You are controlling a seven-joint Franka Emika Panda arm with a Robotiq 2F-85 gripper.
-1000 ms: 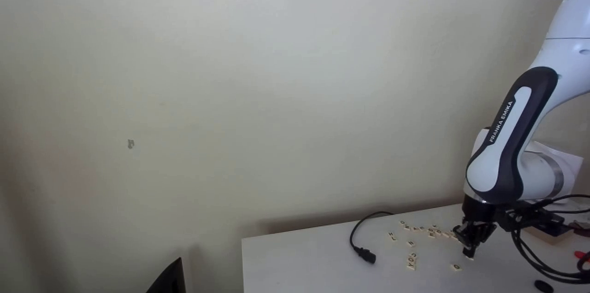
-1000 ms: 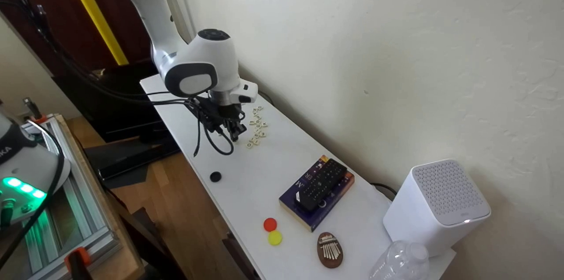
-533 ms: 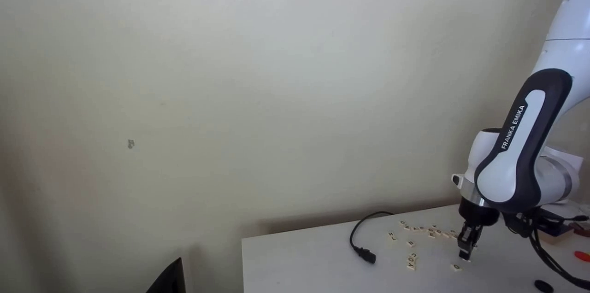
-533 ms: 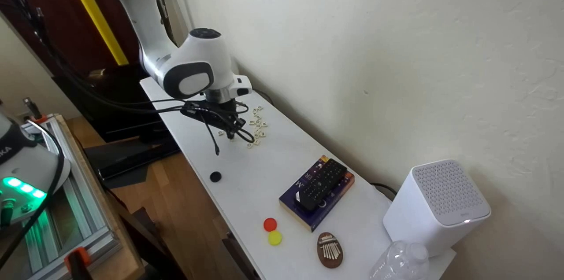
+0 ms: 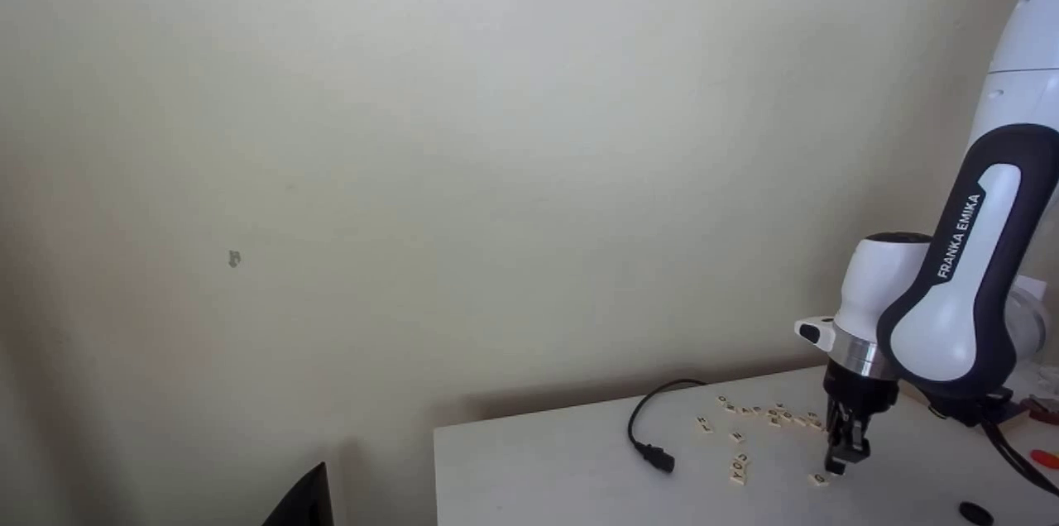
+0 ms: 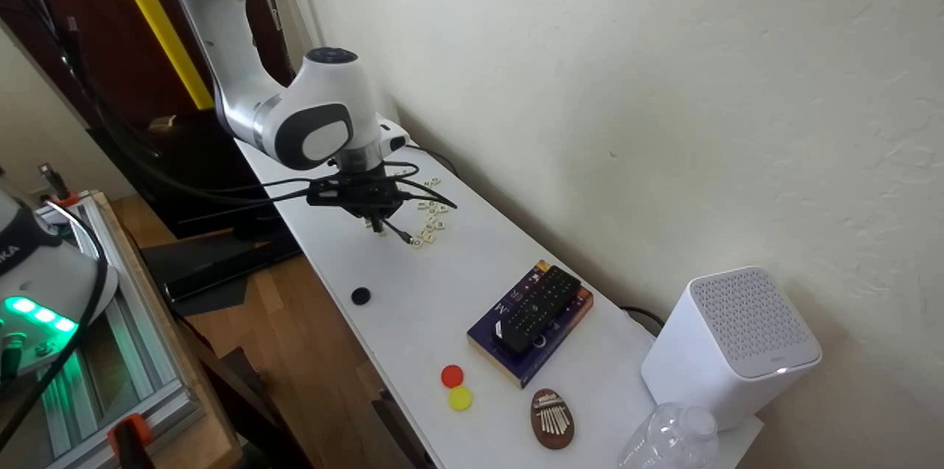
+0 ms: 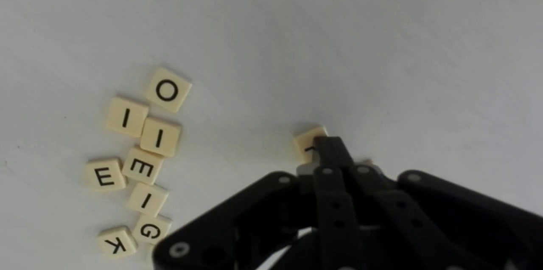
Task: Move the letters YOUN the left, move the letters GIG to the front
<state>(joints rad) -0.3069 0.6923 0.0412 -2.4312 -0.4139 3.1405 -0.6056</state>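
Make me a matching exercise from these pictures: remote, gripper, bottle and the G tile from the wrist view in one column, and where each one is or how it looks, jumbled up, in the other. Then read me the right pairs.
Column one:
1. Remote
2. Gripper
3. Bottle
4. G tile

Column two:
A. See-through
B. Next to the K tile
C. Lying on the book
D. Jaws together, hiding part of a letter tile in the wrist view

Right pairs: 1-C, 2-D, 3-A, 4-B.
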